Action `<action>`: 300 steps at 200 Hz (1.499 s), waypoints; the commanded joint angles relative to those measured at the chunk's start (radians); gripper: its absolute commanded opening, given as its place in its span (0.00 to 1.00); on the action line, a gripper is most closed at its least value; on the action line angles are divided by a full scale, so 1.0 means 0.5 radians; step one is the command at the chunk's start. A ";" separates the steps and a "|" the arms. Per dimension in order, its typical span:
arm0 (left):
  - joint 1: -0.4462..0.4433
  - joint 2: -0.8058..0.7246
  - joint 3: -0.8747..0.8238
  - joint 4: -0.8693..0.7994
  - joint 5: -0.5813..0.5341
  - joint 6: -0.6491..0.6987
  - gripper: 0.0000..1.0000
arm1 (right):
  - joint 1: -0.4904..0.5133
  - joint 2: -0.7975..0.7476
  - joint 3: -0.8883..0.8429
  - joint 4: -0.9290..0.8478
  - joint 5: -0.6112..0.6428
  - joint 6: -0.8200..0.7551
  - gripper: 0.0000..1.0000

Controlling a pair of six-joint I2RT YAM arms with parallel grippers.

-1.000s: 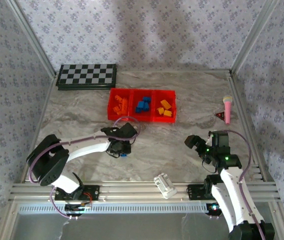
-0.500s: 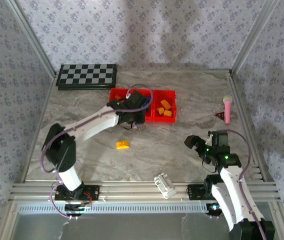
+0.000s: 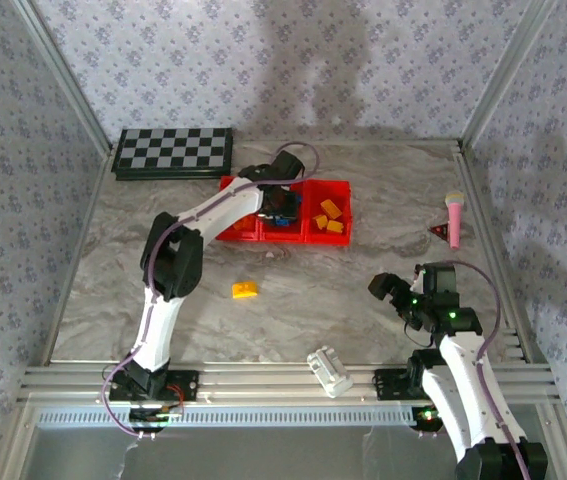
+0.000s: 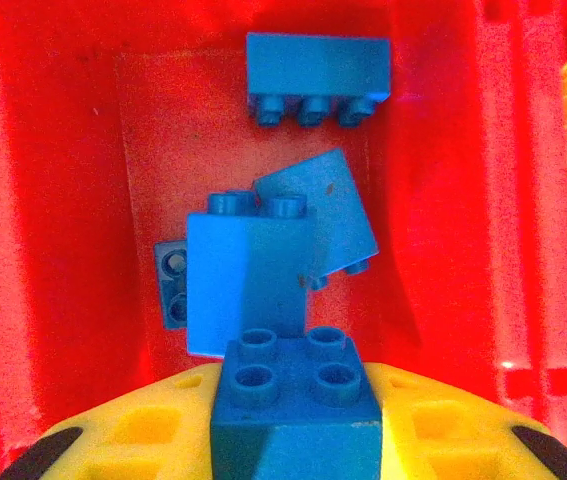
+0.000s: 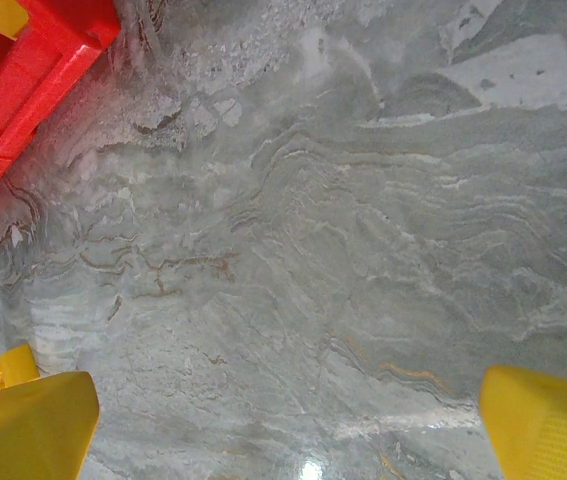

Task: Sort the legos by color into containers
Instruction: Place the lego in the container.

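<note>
The left hand (image 3: 279,203) has swung from the near counter (image 3: 343,290) up over the middle bin (image 4: 63,200). It is clamped tight on a blue brick (image 4: 293,405), which hangs just above the blue bricks (image 4: 248,280) already inside. Only a release seems needed to sort it. A yellow brick (image 3: 245,290), now uncovered on the counter, looks next. The right hand (image 3: 388,287) stays spread wide and empty.

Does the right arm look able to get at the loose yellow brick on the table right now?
Probably yes. The right claw is open and empty, and only bare marble table lies between it and the yellow brick. The white ribbed cylinder sits nearer the front edge, off that line.
</note>
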 commanded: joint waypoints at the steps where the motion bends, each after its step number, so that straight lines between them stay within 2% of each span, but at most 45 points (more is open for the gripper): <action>1: 0.020 0.099 0.104 -0.101 0.068 0.051 0.22 | -0.014 0.027 0.020 -0.015 0.000 -0.041 1.00; 35: 0.049 0.217 0.185 -0.091 0.114 0.070 0.23 | -0.018 0.050 0.020 -0.015 0.000 -0.041 1.00; 50: 0.050 0.242 0.204 -0.091 0.126 0.078 0.27 | -0.019 0.050 0.024 -0.015 0.000 -0.042 1.00; 60: 0.049 0.247 0.209 -0.087 0.128 0.082 0.33 | -0.019 0.050 0.024 -0.015 -0.001 -0.041 1.00; 91: 0.049 0.163 0.153 -0.032 0.138 0.097 0.62 | -0.021 0.050 0.028 -0.014 0.004 -0.041 1.00; 114: 0.050 0.022 0.054 0.035 0.146 0.117 0.71 | -0.023 0.050 0.030 -0.015 0.010 -0.040 1.00; 168: 0.022 -0.290 -0.035 0.087 0.168 0.156 0.71 | -0.023 0.050 0.030 -0.015 0.019 -0.041 1.00; 197: 0.000 -0.448 -0.107 0.092 0.167 0.156 0.64 | -0.026 0.042 0.036 -0.015 0.016 -0.041 1.00; 216: -0.009 -0.577 -0.218 0.089 0.158 0.167 0.63 | -0.026 0.035 0.037 -0.014 0.012 -0.041 1.00; 271: -0.027 -1.057 -0.928 0.163 0.078 0.161 0.71 | -0.025 0.043 0.041 -0.015 0.016 -0.040 1.00; 300: -0.033 -1.284 -1.329 0.280 0.194 0.360 0.78 | -0.027 0.053 0.045 -0.015 0.010 -0.040 1.00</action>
